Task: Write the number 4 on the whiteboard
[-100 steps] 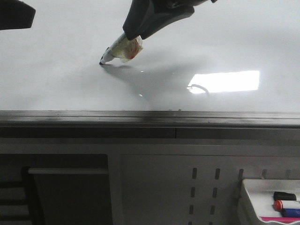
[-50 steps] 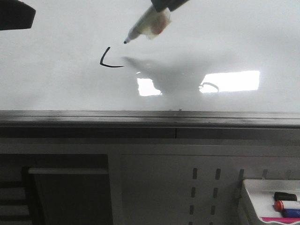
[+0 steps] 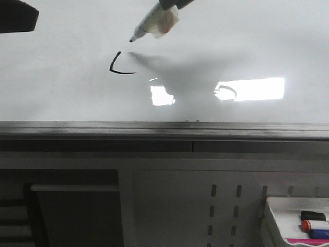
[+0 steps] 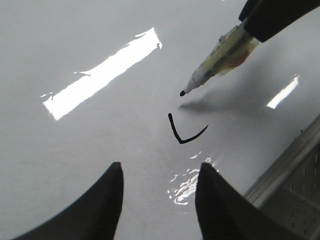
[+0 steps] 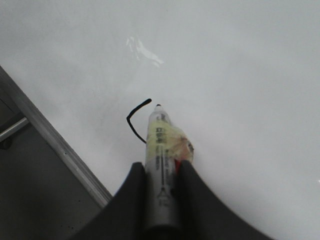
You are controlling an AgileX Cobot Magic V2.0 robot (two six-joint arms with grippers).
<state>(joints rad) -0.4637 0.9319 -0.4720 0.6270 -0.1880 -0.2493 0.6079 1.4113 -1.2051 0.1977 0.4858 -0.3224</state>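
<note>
My right gripper (image 5: 161, 172) is clamped on a marker (image 5: 159, 145), fingers tight on both sides of the barrel, w/ a yellowish wrap round the barrel just past the fingertips. In the front view the marker (image 3: 153, 24) slants down to the left from the top edge, black tip lifted off the whiteboard (image 3: 61, 92), its shadow lying on the board below and right of it. The tip sits just above and to the right of the number 4 (image 3: 120, 66), which so far is only an L-shaped stroke: one short slanted line joined to a short bar running right. No vertical stem drawn yet. From the left wrist the same mark (image 4: 184, 131) shows just beside the marker tip, not touching it.

My left gripper (image 4: 159, 200) hangs over the board near the mark, fingers spread apart, nothing btwn them. Bright rectangles of light reflect off the board. A grey edge strip (image 3: 164, 129) runs along the board's near side. Bottom right in the front view, a small white tray (image 3: 277, 211) holds a few markers.
</note>
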